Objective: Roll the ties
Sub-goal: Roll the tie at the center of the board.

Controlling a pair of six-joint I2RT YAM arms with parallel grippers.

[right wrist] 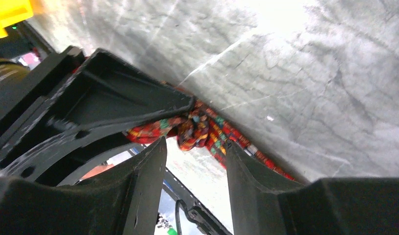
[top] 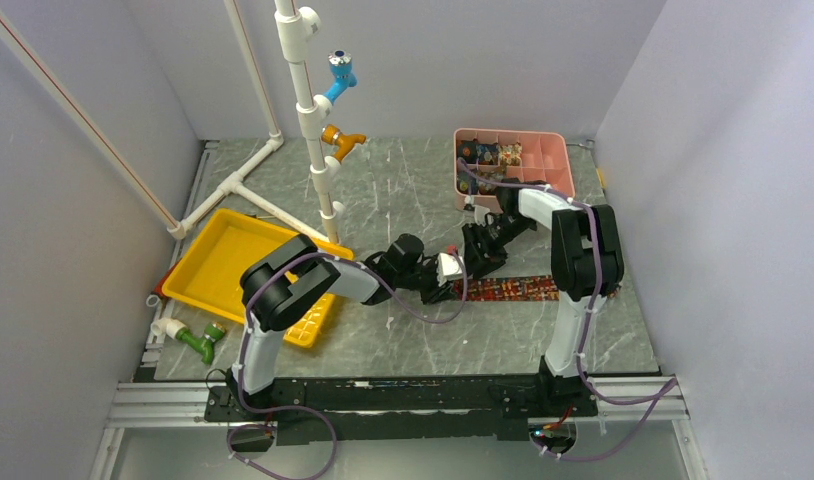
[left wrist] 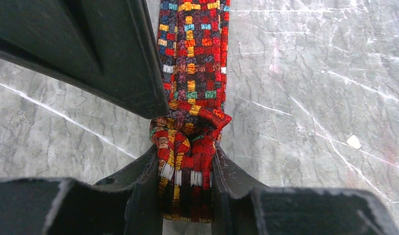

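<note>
Rolling is barely begun: left gripper (left wrist: 186, 161) fingers pinch the bunched first turn of the tie (left wrist: 193, 58), the rest lying flat on the worktop (left wrist: 310, 98); right gripper (right wrist: 195, 149) fingers stand apart, empty, just beside that bunch.

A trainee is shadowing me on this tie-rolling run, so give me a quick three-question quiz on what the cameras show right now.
1. True or false: the tie is already rolled along its whole length.
2. Which one pinches the tie's bunched end? A) the left end effector B) the right end effector C) neither
3. One word: are the right end effector's fingers open or shut?

Key: 1. False, a flat strip of it lies on the table. 2. A. 3. Open.
</note>
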